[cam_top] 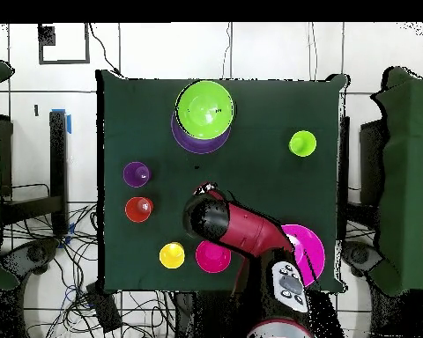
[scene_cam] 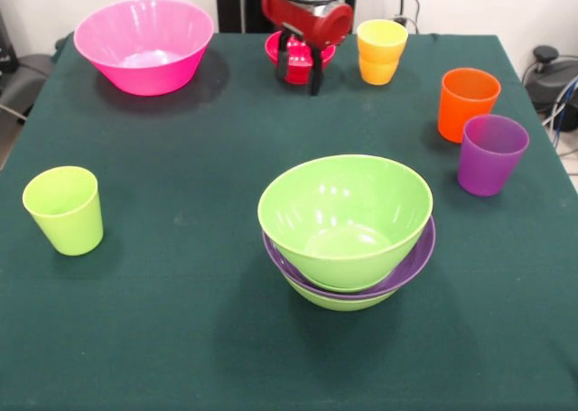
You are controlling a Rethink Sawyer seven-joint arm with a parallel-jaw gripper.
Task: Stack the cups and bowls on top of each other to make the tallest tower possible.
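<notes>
Near table centre, green bowl (scene_cam: 344,216) nested in purple bowl (scene_cam: 417,256), empty inside

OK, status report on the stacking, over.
Gripper down in front of small red bowl, far edge. Stack: green, purple, green. Pink bowl and four cups loose. Nothing blocking.

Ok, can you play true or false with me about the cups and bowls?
1. The pink bowl sits on the stack. False: it stands alone on the table.
2. A purple bowl lies between two green bowls. True.
3. The purple cup is beside the orange cup. True.
4. The green cup is inside a bowl. False: it stands alone.
5. The gripper is in front of the red bowl. True.
</notes>
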